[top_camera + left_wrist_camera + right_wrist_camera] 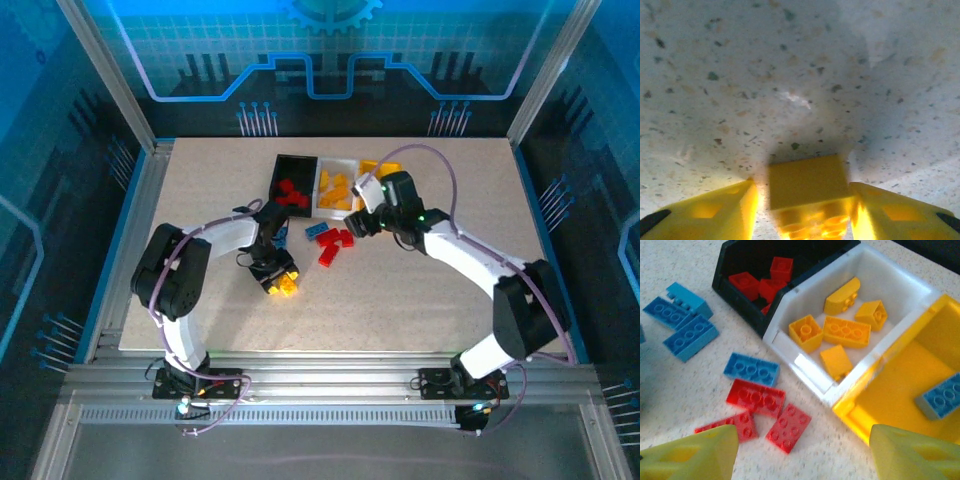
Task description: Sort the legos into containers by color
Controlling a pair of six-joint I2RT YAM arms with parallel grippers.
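1. A speckled beige tabletop (430,290) carried everything.
2. Three open rectangular plastic bins stood touching in a row: a black bin (737,307), a white bin (810,371) and a yellow-orange bin (860,415).
3. The right gripper (804,450) hung above the table just beside the bins, its jaws wide and empty.
4. The left gripper (805,210) had narrow jaws bracketing a small yellow studded brick (807,182) low over the table. One finger met it and a slit showed at the other, so a firm grip could not be told.
5. Red bricks (762,282) lay in the black bin, yellow-orange bricks (845,331) in the white, and one blue brick (942,400) in the yellow-orange.
6. Loose blue bricks (751,369) and loose red bricks (756,397) lay on the table near the bins.
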